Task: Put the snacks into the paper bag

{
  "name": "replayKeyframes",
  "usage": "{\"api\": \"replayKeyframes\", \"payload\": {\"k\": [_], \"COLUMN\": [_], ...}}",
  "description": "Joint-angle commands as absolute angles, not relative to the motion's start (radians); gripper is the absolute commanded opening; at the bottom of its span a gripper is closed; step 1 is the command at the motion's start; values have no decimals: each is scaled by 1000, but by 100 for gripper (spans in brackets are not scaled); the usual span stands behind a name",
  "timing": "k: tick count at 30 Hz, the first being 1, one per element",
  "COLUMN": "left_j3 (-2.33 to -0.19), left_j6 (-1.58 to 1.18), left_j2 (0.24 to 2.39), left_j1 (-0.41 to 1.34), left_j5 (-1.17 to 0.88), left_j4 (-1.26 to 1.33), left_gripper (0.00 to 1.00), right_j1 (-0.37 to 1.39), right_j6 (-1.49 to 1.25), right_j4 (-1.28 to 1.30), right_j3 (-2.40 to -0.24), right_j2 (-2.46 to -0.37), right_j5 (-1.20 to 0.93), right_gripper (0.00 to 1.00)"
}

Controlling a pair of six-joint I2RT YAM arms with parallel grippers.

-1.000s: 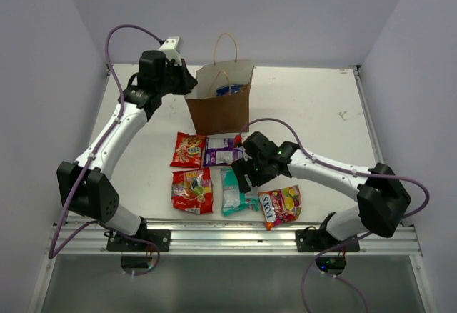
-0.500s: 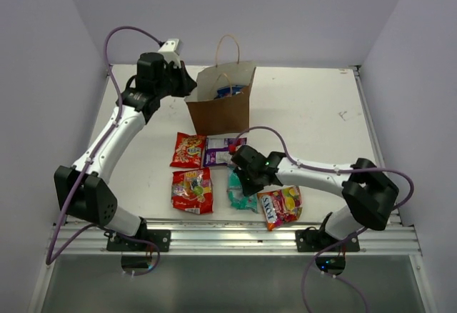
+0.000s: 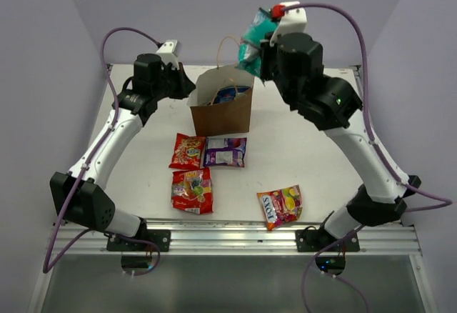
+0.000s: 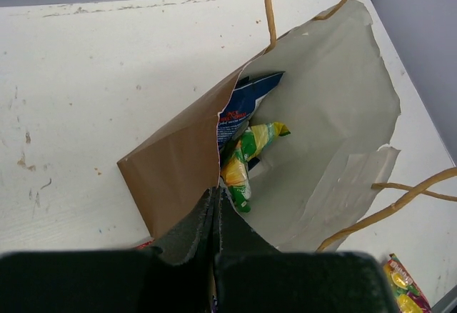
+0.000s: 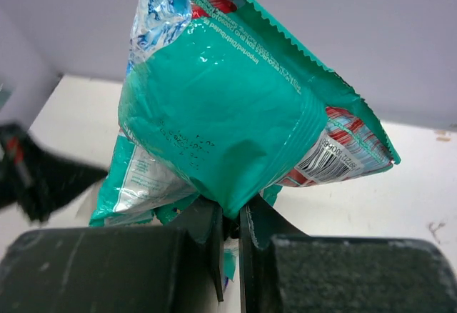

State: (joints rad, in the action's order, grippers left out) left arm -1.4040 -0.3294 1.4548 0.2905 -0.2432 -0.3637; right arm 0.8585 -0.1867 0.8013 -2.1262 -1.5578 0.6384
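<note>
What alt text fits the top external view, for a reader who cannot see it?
The right gripper holds a teal packet in the air by the open paper bag, whose rim the left gripper pinches. Four more packets lie on the white table before the bag.

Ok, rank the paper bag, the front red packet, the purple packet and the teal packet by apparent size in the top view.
1. paper bag
2. front red packet
3. purple packet, slightly smaller
Unranked: teal packet. It is held high, nearer the camera, and partly hidden, so its apparent size misleads.
</note>
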Motion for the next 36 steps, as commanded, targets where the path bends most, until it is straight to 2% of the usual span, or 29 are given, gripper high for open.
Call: {"api": "replayKeyframes", "payload": {"k": [1,4,9,15,16,19,20,21,24,27,31,36], "left_j3": [-1402,-1402,-1397,-1396,-1397,-1407,-1413,-1417,-1431,-1433,-1430,-1428], "left_j6": [-319,-318,-314,-308,-307,-304,-301,-299,-295,-293,-298,-296], "left_j2": [1416,1420,1430,1446,1448,1457,1459,1463,1480,1496,1508,1512], "left_j1": [296,296,296,296,298,296,295,295,295,293,287,285], "left_j5": [-272,-273,-270,-232,-223,-180,-169,-149,-129,-121,-129,-136], "left_j4": [-350,-347,-345,-341,-339,-330,-328,-324,-318,-314,-310,-316], "left_gripper": [0,0,0,0,0,0,0,0,0,0,0,0], "right_j1": [776,755,750,750,750,752,753,756,764,765,768,795], "right_j6": [-60,-60,-48,-97,-98,-117,-123,-127,-146,-159,-248,-481], "right_j4": [692,678,661,624,630,670,681,687,713,719,830,1041], "right_j3": [-2250,-2351,-2388,-2175,-2160,-2183,-2190,-2201,-2204,-2038,-1678,-1366], "right_j2": [-1765,-1911,-2043,-1945,-1925,-1898,-1866,-1846,-1728,-1579,-1444,-1321], "right_j5": [618,539,502,466,465,463,468,482,515,509,441,338], "right_gripper": [0,0,0,0,10,48,72,78,82,84,84,81]}}
